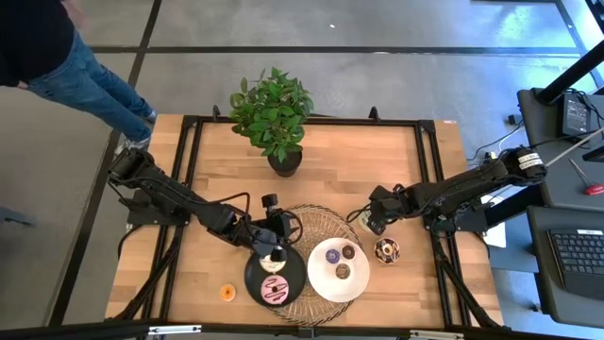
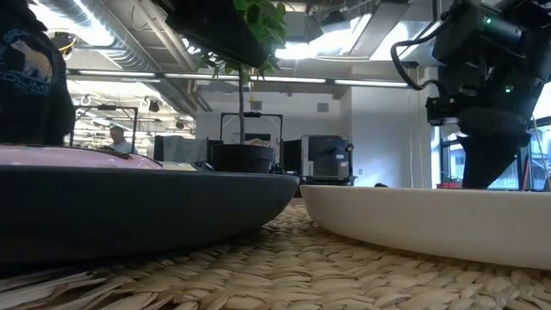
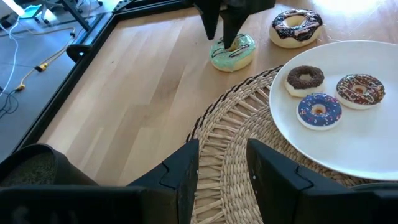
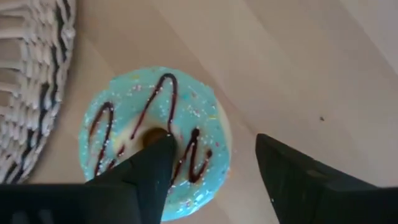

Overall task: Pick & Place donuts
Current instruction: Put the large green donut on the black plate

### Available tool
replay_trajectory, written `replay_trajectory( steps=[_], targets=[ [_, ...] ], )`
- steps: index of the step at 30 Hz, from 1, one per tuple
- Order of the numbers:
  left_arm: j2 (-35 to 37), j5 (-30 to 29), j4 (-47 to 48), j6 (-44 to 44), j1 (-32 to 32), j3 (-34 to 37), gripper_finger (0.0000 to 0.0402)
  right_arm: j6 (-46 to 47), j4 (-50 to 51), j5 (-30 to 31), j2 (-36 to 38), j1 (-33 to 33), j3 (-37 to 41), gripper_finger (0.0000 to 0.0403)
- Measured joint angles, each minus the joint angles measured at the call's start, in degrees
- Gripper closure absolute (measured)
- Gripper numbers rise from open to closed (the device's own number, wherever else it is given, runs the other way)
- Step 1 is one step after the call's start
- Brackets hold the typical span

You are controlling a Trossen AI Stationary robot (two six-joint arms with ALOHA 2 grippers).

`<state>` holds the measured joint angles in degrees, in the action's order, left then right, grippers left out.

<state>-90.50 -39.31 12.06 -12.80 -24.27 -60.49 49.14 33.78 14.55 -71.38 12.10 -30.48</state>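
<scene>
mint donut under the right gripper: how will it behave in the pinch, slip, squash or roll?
The mint-green donut lies flat on the bare table, so rolling looks unlikely. The open right gripper has one finger over the hole and one outside the ring: a wall pinch should hold. Its icing looks smooth and moulded, so probably stiff, maybe slightly slippery.

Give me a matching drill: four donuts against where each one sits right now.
1 pink donut
2 orange mini donut
3 purple mini donut
4 mint-green donut

A on the white plate
B under the right gripper
C on the black plate
D on bare wood beside the black plate

Pairs: 1-C, 2-D, 3-A, 4-B
</scene>
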Motion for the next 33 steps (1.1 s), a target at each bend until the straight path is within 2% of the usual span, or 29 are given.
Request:
replay_trajectory(
  steps=[9, 18, 22, 26, 29, 33],
  targets=[
    [0.0, 0.0, 0.0, -0.1, 0.0, 0.0, 0.0272, -0.3, -2.5, 0.3, -4.7, 0.0, -0.1, 0.0221],
    [0.0, 0.0, -2.5, -1.9, 0.2, 0.0, 0.0272, -5.7, -2.9, 0.6, -4.6, 0.0, -0.3, 0.0335],
    [0.0, 0.0, -5.2, -4.6, 1.4, 0.0, 0.0272, -9.5, -2.0, 5.6, -4.6, 0.0, -2.5, 0.0377],
    [-0.6, -0.1, -7.4, -8.8, 3.8, 0.0, 0.0272, -15.4, -2.5, 11.7, -4.6, 0.0, -7.3, 0.0385],
    [-2.4, 0.4, -9.0, -11.2, 5.9, 0.0, 0.0272, -21.1, -6.2, 17.6, -4.6, 0.0, -10.9, 0.0370],
    [-5.1, 3.1, -12.9, -11.7, 8.8, 0.0, 0.0272, -30.4, -14.9, 19.3, -4.8, 0.0, -12.9, 0.0354]
  ],
)
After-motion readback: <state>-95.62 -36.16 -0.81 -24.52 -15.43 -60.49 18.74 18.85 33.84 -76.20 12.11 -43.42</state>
